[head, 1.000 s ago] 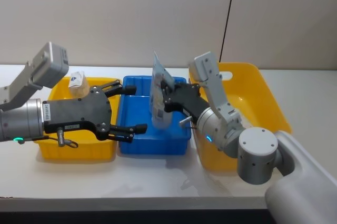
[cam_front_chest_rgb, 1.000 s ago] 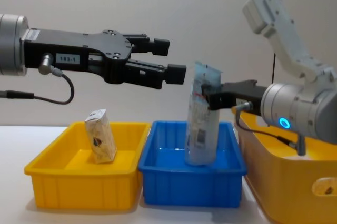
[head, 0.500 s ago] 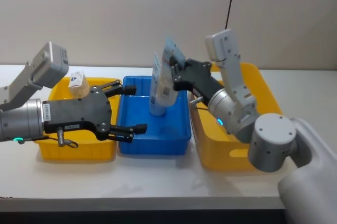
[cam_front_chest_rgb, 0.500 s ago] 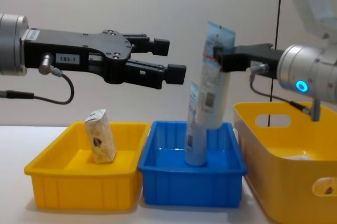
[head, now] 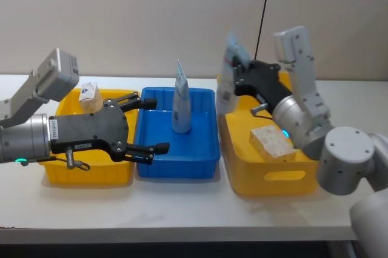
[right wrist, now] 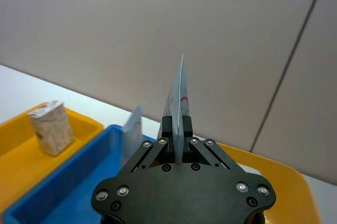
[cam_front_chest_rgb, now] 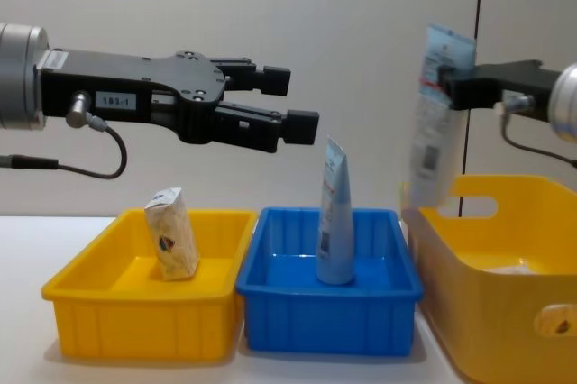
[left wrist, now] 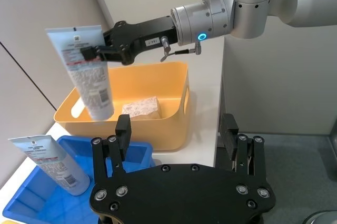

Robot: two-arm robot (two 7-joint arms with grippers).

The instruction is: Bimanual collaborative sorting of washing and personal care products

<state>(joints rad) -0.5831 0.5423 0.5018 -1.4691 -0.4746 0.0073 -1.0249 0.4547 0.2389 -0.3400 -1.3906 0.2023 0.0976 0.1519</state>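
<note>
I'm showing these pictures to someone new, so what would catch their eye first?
Probably the right gripper, shut on the flat top end of a light-blue-and-white tube and holding it in the air above the left edge of the big yellow bin. Next, a second tube standing upright in the blue bin, with the open left gripper hovering above the bins.

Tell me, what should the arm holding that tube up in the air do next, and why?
Probably lower it and let go. The right hand grips a tube hanging above the large yellow bin, where another pack already lies; the left hand waits open.
</note>
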